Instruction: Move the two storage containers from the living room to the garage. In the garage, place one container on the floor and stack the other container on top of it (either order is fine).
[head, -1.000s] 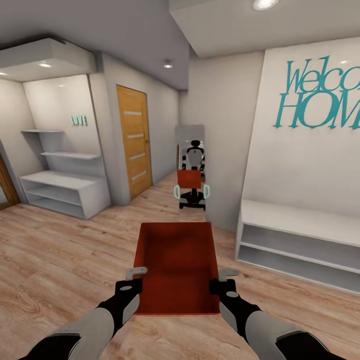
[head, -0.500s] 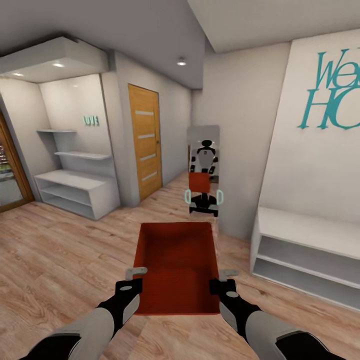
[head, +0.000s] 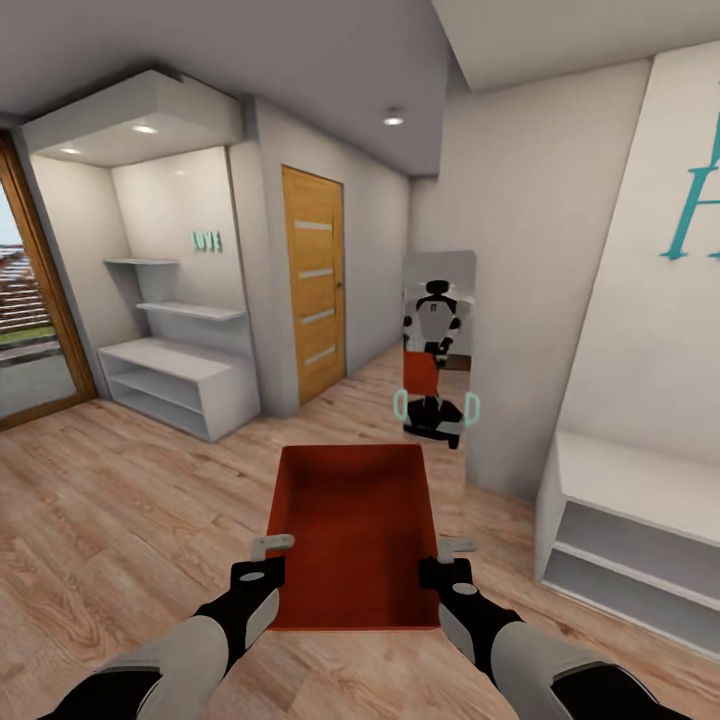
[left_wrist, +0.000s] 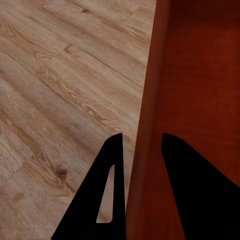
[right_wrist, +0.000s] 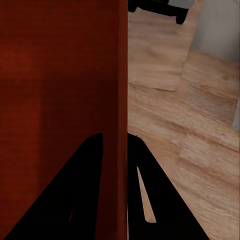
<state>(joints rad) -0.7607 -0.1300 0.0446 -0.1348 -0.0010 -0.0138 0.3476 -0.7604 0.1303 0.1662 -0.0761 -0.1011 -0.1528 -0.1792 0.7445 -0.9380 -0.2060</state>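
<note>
Orange-red storage container (head: 352, 530) held above wood-plank floor (head: 120, 500); left end effector (head: 270, 548) clamped on its left wall; right end effector (head: 447, 548) clamped on its right wall; mirror (head: 437, 350) ahead.

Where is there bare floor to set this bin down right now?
Bare wood floor spreads between the storage container and the white shelf unit. The strip toward the right-hand white bench is narrower. Ahead, the mirror and wall corner crowd in.

Home hallway: wood floor (head: 120, 520), wooden door (head: 315, 280), shelves (head: 170, 365).
</note>
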